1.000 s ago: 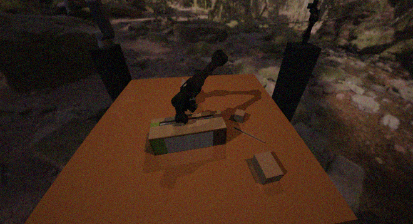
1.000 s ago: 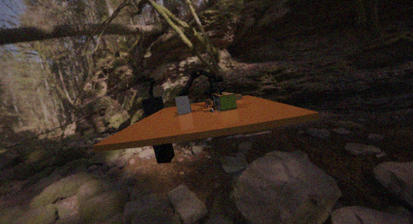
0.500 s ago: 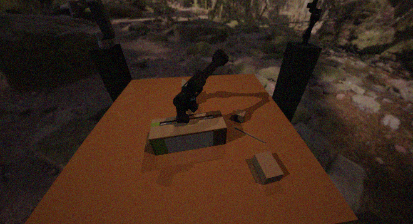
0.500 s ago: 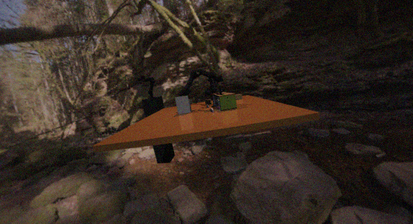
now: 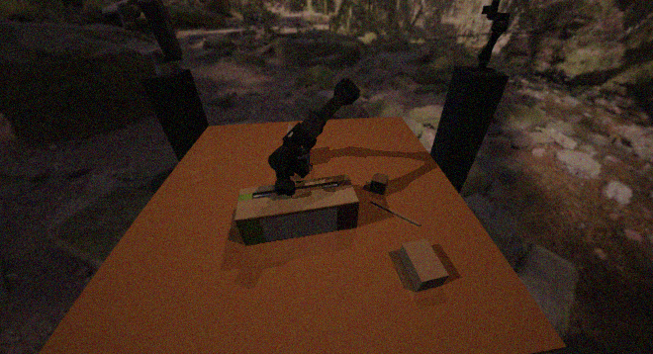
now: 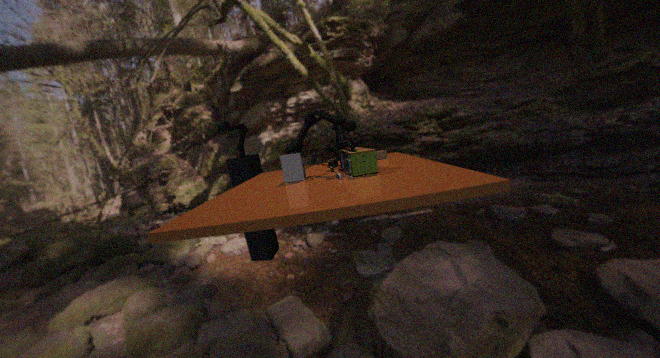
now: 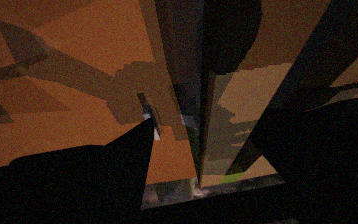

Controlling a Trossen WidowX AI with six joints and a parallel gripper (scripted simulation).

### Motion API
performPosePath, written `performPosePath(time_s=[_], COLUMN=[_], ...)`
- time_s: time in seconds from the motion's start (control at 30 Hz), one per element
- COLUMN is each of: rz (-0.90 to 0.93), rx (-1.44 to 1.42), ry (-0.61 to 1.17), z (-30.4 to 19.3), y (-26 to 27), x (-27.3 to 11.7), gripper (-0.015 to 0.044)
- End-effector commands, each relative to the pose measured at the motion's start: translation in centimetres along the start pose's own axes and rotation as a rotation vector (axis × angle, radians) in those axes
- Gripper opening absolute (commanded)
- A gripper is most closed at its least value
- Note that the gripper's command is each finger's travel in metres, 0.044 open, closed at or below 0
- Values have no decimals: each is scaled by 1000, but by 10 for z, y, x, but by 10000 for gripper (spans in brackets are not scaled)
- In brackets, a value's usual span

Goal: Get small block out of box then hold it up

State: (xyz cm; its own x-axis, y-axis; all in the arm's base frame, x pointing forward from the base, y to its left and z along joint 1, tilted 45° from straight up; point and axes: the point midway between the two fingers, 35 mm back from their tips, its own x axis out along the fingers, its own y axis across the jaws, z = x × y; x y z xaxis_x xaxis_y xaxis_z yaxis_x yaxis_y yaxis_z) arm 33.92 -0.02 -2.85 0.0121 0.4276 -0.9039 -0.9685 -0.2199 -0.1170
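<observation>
The box (image 5: 297, 206) (image 6: 363, 164) stands on the orange table (image 5: 317, 303) (image 6: 410, 186), with a tan top, a narrow slot along it, a green end and a grey clear-looking front. My gripper (image 5: 286, 188) (image 7: 191, 114) is open with nothing between its fingers. It points down at the slot, nearer the green end; how deep the fingertips reach is hidden. In the wrist view the dark fingers stand either side of the box's upright edge. A small pale piece (image 7: 151, 125) shows beside the left fingertip; I cannot tell what it is. The small block cannot be made out.
A small cube (image 5: 379, 183) stands beyond the box's right end. A thin stick (image 5: 396, 214) lies to the right of the box. A larger tan block (image 5: 424, 263) (image 6: 292, 168) stands at the front right. Other arms stand on black pedestals (image 5: 470, 120) (image 5: 178, 110) beyond the table.
</observation>
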Motion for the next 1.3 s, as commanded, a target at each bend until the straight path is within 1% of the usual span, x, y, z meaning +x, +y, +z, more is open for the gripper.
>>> performPosePath(time_s=[0.0, 1.27], rz=[-3, -3], rx=[-5, -5], ry=[6, 8], z=[-5, -41], y=[-2, -2], x=[1, 14], gripper=[400, 400])
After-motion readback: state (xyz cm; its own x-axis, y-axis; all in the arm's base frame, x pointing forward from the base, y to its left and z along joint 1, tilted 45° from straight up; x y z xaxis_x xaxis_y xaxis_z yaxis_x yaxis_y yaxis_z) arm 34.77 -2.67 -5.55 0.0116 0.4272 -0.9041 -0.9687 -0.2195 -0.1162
